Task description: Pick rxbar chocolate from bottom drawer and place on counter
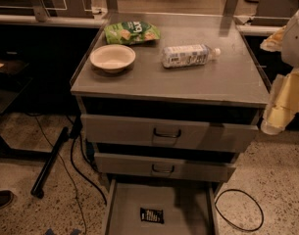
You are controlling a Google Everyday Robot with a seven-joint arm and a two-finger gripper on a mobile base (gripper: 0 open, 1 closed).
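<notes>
Small black rxbar chocolate (152,215) wrapper flat in open grey metal bottom drawer (124,207).
Pale gripper (281,106) at right, beside flat grey metal counter (212,82); gripper open, holding nothing.

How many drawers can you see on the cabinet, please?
3: top drawer, middle drawer beneath it, bottom drawer pulled open. None seems hidden. The gripper is at the right edge.

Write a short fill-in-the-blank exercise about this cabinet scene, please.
1. The bottom drawer stands ____, with the rxbar chocolate on its floor.
2. On the counter, the bottle lies on its ____.
3. The white bowl beside the green snack bag is ____.
4. The end effector hangs at the picture's ____ edge, beside the counter.

Missing words: open; side; empty; right.
</notes>
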